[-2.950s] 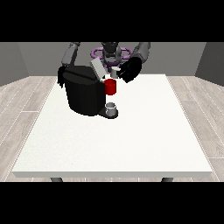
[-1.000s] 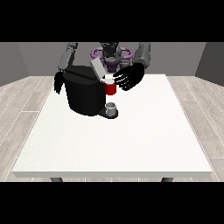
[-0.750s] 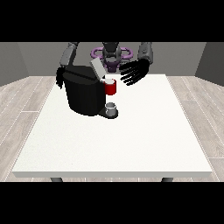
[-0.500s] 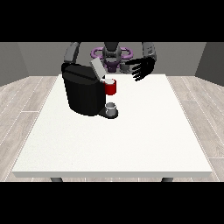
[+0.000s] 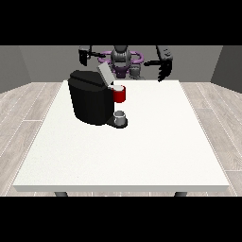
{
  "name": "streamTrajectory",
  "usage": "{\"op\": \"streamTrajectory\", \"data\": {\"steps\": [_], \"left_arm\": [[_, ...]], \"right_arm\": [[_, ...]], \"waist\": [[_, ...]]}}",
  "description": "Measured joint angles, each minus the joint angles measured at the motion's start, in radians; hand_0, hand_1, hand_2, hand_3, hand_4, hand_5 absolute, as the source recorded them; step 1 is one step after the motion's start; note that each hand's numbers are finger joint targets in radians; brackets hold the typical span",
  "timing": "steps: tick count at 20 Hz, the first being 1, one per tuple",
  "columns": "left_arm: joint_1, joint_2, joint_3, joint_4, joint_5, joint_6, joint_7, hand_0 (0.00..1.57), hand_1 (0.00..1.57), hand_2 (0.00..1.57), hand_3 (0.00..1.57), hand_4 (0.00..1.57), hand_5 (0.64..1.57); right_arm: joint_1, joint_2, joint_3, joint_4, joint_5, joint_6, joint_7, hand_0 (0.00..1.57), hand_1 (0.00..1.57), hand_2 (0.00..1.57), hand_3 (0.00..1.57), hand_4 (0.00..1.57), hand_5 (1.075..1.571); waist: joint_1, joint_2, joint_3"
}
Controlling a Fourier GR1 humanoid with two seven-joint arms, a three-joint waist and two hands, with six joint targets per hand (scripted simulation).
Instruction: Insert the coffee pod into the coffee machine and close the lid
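black coffee machine [image 5: 90, 101], red thing at the machine [image 5: 119, 94], white table [image 5: 142, 151].

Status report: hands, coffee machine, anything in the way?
Both hands raised, holding nothing. Coffee machine lid up. Nothing blocking it.

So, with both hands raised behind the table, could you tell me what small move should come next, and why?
Probably lower the hand at the view's right toward the light grey lid of the black coffee machine. The lid stands tilted up, so closing is not yet done, and both that hand and the hand at the view's left hang clear of the machine.
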Motion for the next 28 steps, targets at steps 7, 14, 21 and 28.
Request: {"op": "streamTrajectory", "data": {"steps": [7, 14, 21, 28], "left_arm": [[0.119, -0.006, -0.008, -0.035, 0.025, -0.033, -0.009, 0.00, 0.00, 0.00, 0.00, 0.34, 1.571], [0.163, -0.022, -0.048, -0.173, 0.070, -0.087, -0.018, 0.00, 0.00, 0.00, 0.00, 0.13, 1.571], [0.201, -0.030, -0.084, -0.274, 0.099, -0.096, -0.076, 0.00, 0.00, 0.00, 0.00, 0.18, 1.571], [0.217, -0.029, -0.122, -0.396, 0.134, -0.114, -0.049, 0.00, 0.00, 0.00, 0.00, 0.23, 1.571]], "right_arm": [[0.010, 0.012, 0.096, -0.225, 0.042, -0.075, 0.109, 0.00, 0.00, 0.00, 0.00, 0.34, 1.571], [-0.021, 0.009, 0.085, -0.324, 0.105, -0.148, 0.166, 0.00, 0.00, 0.00, 0.00, 0.37, 1.571], [-0.154, 0.017, 0.075, -0.322, 0.156, -0.235, 0.208, 0.00, 0.00, 0.00, 0.00, 0.21, 1.571], [-0.265, 0.007, 0.016, -0.213, 0.189, -0.282, 0.189, 0.00, 0.00, 0.00, 0.00, 0.33, 1.571]], "waist": [[0.018, -0.065, 0.0010], [0.103, 0.048, 0.0016], [0.144, 0.182, 0.0015], [0.188, 0.255, 0.0016]]}}
